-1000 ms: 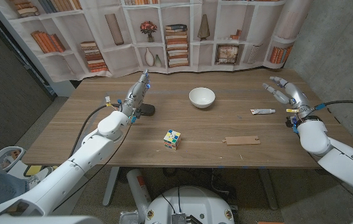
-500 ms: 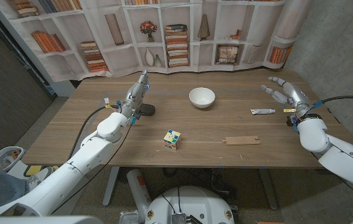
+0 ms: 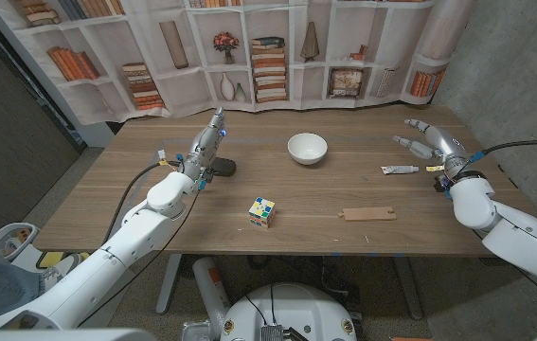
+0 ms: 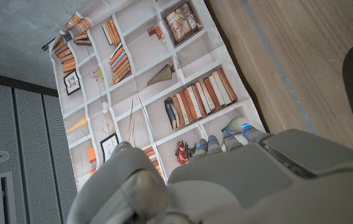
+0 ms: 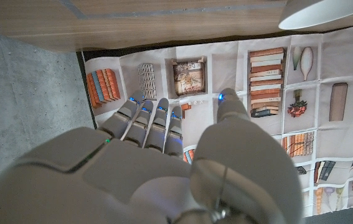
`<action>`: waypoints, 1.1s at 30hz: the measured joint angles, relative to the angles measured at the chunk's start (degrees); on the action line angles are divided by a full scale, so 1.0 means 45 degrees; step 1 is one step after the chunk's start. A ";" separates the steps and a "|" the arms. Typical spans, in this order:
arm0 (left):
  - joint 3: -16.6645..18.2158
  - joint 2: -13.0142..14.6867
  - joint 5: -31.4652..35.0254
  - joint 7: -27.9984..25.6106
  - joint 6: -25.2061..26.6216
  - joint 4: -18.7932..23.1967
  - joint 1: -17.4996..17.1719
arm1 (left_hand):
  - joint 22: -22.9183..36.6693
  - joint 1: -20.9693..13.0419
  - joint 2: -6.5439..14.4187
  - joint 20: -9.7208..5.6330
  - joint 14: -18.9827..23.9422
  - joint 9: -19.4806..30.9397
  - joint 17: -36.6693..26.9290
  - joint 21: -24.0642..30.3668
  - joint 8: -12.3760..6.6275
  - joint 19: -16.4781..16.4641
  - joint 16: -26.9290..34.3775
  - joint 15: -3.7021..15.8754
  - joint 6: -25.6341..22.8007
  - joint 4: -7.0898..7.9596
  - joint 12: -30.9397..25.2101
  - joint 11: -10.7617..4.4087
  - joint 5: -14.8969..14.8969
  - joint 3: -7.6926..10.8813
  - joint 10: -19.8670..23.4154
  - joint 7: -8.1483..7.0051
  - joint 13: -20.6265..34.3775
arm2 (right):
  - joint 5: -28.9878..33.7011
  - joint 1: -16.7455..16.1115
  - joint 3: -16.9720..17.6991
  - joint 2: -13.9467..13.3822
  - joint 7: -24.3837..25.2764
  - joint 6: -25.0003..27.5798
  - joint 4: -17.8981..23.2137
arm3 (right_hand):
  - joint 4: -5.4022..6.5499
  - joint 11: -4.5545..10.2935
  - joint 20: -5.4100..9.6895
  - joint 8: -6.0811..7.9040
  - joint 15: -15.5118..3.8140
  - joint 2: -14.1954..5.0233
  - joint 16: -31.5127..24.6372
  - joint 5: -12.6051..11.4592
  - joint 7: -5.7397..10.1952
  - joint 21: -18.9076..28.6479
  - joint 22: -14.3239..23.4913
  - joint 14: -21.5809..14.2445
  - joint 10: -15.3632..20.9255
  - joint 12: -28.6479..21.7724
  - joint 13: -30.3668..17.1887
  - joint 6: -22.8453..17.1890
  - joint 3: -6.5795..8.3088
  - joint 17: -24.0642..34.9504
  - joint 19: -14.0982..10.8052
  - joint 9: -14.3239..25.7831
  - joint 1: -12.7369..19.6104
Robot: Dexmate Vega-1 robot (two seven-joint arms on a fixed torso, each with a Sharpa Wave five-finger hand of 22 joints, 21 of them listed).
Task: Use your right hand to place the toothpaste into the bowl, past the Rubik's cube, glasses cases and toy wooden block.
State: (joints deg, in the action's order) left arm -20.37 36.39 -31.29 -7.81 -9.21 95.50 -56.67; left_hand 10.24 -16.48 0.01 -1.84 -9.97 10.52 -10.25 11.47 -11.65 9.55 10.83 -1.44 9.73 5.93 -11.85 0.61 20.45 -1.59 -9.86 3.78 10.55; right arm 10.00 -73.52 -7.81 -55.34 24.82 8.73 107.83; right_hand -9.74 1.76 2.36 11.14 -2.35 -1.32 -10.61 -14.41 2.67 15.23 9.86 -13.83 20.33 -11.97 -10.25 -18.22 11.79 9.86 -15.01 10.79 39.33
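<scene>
Behind the wooden table (image 3: 154, 204) hangs a printed bookshelf backdrop (image 3: 249, 47), with bare concrete wall to the robot's right. Your right hand (image 3: 429, 142) is raised above the table's right end, fingers apart and slightly curled, holding nothing. The toothpaste (image 3: 400, 170) lies flat on the wood just in front of and below those fingertips, not touching them, its long axis running roughly toward the bowl (image 3: 307, 149). The bowl stands well beyond the fingertips toward table centre. Judgement on handling: the tube appears small, light and soft-walled, likely to dent or roll under uneven pressure and to slide on the smooth wood; take it across its middle, thumb on one long side and fingers on the other, rather than at the flattened tail or the cap end. The bowl looks like glazed ceramic, so lower the tube in rather than dropping it. The wooden block (image 3: 368, 214) lies nearer the robot than the tube; the Rubik's cube (image 3: 262, 212) sits further across, both off the direct line to the bowl. Your left hand (image 3: 208, 144) stands on edge, fingers straight and together, with a dark case (image 3: 221, 168) just beside its heel. Writing on the tube is too small to read; no brand or label can be made out anywhere.
</scene>
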 measured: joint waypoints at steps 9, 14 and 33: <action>-0.0106 -0.0054 -0.0014 0.0144 0.0056 -0.0244 0.0264 | 0.0000 0.0000 0.0000 0.0000 0.0000 0.0000 0.0000 0.0000 -0.0007 0.0000 0.0000 0.0000 0.0000 0.0015 0.0000 -0.0029 0.0000 -0.0015 -0.0029 0.0000 -0.0001 | 0.0206 0.0148 -0.0300 -0.0221 -0.0139 0.0625 0.0111 | -0.0188 0.0155 0.0000 0.0000 0.0000 0.0202 0.0053 -0.0226 0.0223 -0.0222 0.0001 0.0001 -0.0152 0.0000 0.0000 0.0222 0.0189 0.0001 0.0001 -0.0001 0.0982; -0.0151 -0.0061 -0.0014 0.0192 0.0110 -0.0302 0.0372 | 0.0000 0.0000 0.0000 0.0000 0.0000 0.0000 0.0000 0.0000 -0.0007 0.0000 0.0000 0.0000 0.0000 -0.0001 0.0000 -0.0028 0.0000 -0.0110 -0.0028 0.0000 -0.0001 | 0.0280 0.0185 -0.0423 -0.0334 -0.0183 0.0954 0.0179 | -0.0225 0.0430 0.0000 0.0000 0.0000 0.0359 0.0052 -0.0384 0.0342 -0.0334 0.0001 0.0001 -0.0242 0.0004 0.0001 0.0342 0.0370 0.0001 0.0001 -0.0001 0.1667; -0.0198 -0.0046 0.0022 0.0164 0.0303 -0.0252 0.0471 | 0.0000 0.0000 0.0000 0.0000 0.0000 0.0000 0.0000 0.0000 0.0054 0.0000 0.0000 0.0000 0.0045 0.0000 0.0000 -0.0095 0.0000 -0.0109 0.0044 -0.0045 -0.0004 | 0.0464 0.0472 -0.0985 -0.0984 -0.0782 0.2386 0.0703 | -0.0115 0.0591 0.0000 0.0000 0.0019 0.0456 0.0150 -0.0666 0.0662 -0.0608 0.0034 0.0441 -0.0406 0.0073 0.0000 0.0341 0.0588 0.0003 0.0002 0.0045 0.2665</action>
State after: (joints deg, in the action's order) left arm -21.26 36.18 -31.19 -7.07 -7.85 94.37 -54.55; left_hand 10.24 -16.48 0.01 -1.84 -9.97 10.52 -10.25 11.47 -11.41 9.55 10.83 -1.44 9.93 5.93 -11.85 0.18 20.45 -2.08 -9.67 3.58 10.53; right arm 12.09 -71.40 -12.24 -59.76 21.30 19.47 110.99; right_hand -10.26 4.42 2.36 11.14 -2.27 0.73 -9.94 -17.41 5.65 12.50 10.02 -11.85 18.50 -11.64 -10.25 -16.68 14.43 9.87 -15.00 11.00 51.32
